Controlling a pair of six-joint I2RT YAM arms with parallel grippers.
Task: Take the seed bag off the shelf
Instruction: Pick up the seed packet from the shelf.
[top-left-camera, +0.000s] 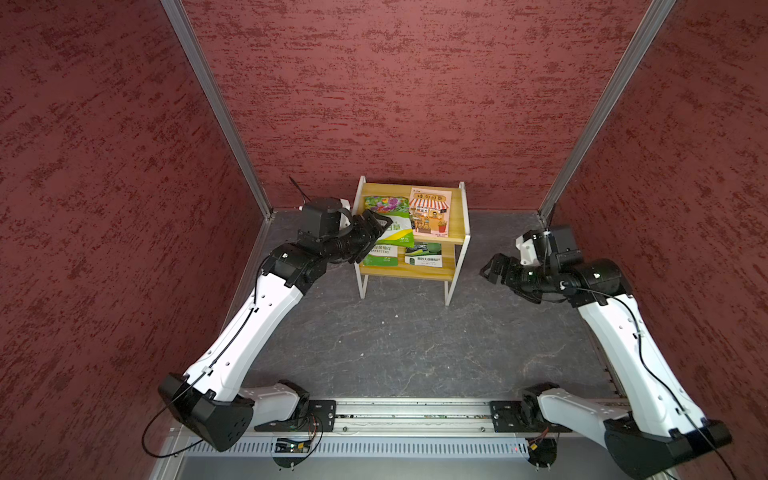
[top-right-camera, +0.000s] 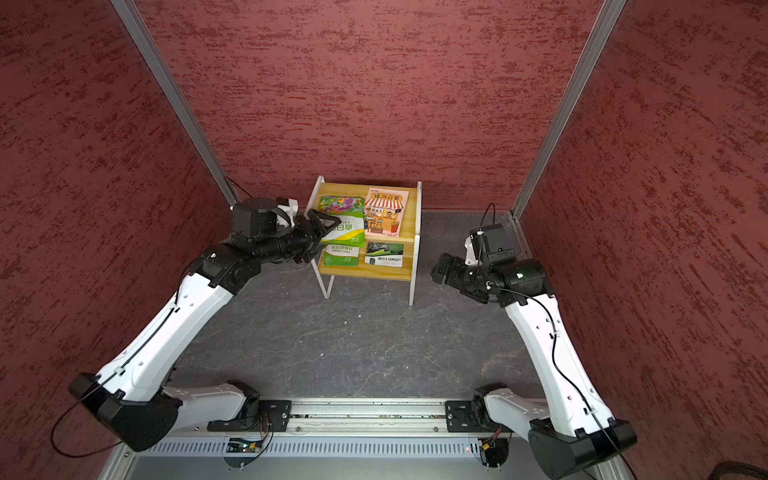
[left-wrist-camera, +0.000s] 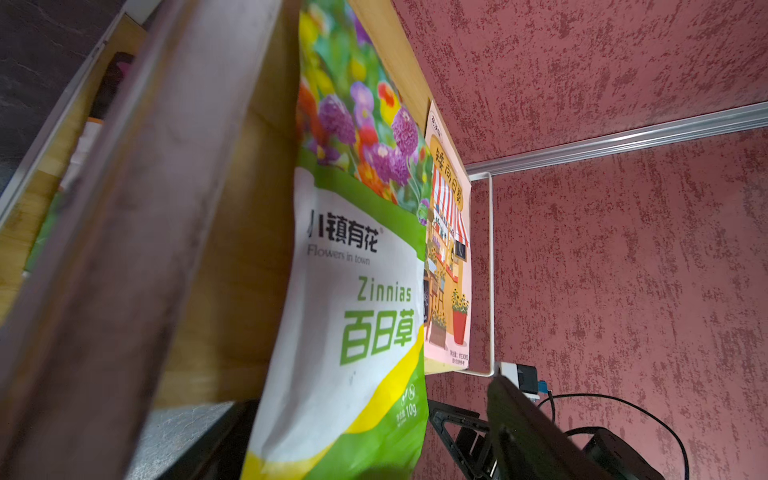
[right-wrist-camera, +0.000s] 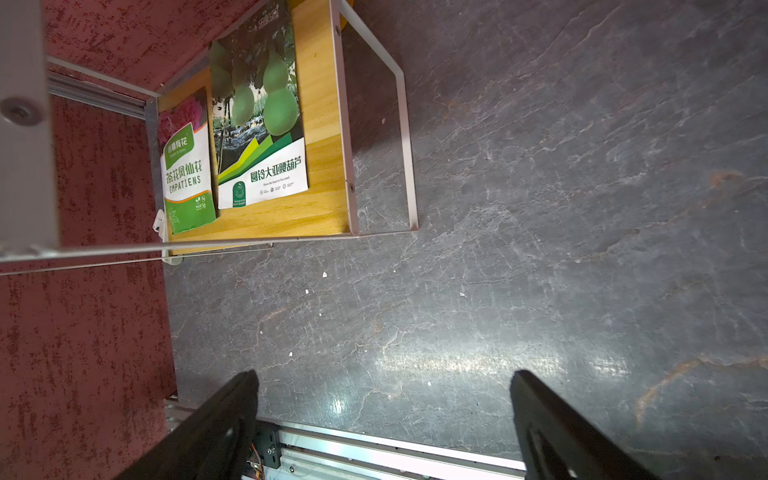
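Seed bag (top-left-camera: 399, 232) lies on the shelf (top-left-camera: 457, 216), unlifted — left gripper (top-left-camera: 374, 237) straddles its edge, jaws wide — right gripper (top-left-camera: 489, 270) idle, open.

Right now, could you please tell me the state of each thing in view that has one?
left claw: open, fingers either side of the Zinnias bag's near end.
right claw: open, empty, beside the shelf.
Zinnias bag: on the top board, near end past its front edge, not yet gripped.
pink bag: flat on the top board.
Impatiens bag: flat on the lower board.
gourd bag: flat on the lower board.
shelf: upright.
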